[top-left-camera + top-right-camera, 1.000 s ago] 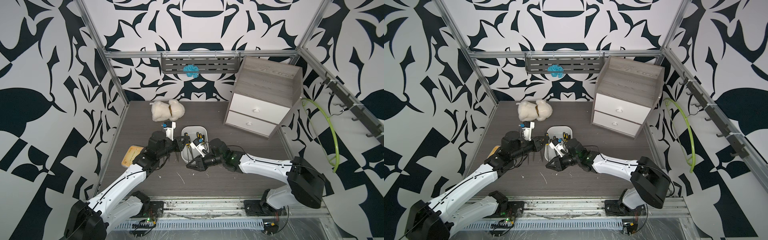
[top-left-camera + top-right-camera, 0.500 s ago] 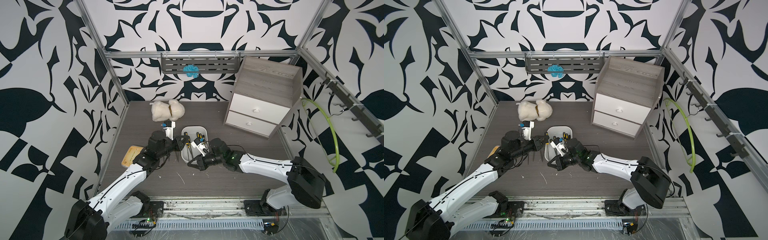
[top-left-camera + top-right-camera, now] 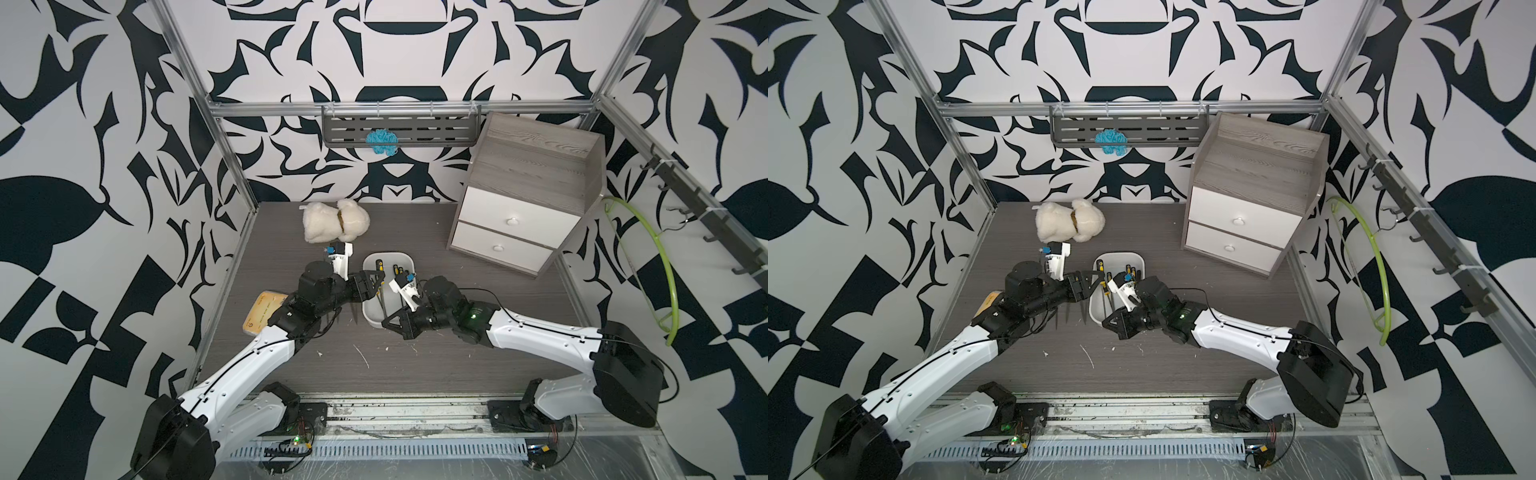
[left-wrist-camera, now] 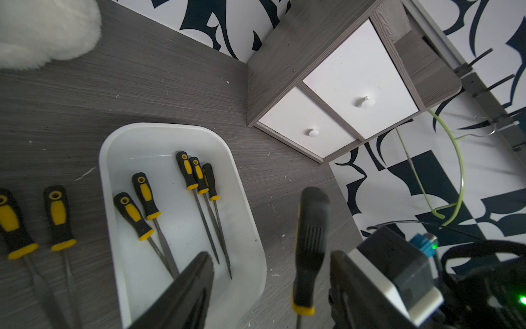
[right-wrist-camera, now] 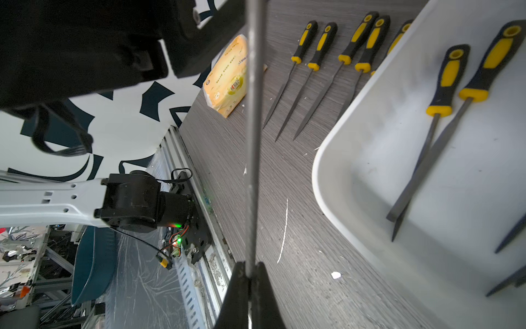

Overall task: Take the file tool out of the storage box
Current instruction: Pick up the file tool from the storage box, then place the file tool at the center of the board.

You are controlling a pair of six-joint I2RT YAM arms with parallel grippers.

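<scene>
Grey wood-grain worktop (image 3: 457,365) under busy black-and-white walls, and dead centre on it sits the shallow white plastic storage box (image 3: 390,254), lengthwise away from the arms. Up off the box floor, in the air at its near end, is the black-and-yellow-handled steel file (image 4: 310,242): the right tool (image 5: 250,270) has its jaws pinched tight together on the bare steel blade. The handle end pokes in between the fingers (image 4: 196,282) of the left tool (image 4: 271,255), which stand wide apart with daylight on both sides of the handle, clamping nothing. In both top views the two tools meet nose to nose at the box's near left corner. Inside the box lie five more files (image 4: 145,196) of the same make, two crossed and three bunched together. Another row of files (image 5: 355,40) lies on the worktop just beside the box, on the left arm's side. Further out, a yellow packet (image 5: 227,82) rests near the worktop's left edge, and a white plush toy (image 3: 334,224) lies beyond the box. At the far right stands a grey wood-grain cabinet with two white drawers (image 3: 515,208), and a bright green hoop (image 3: 675,297) hangs on the right wall.
</scene>
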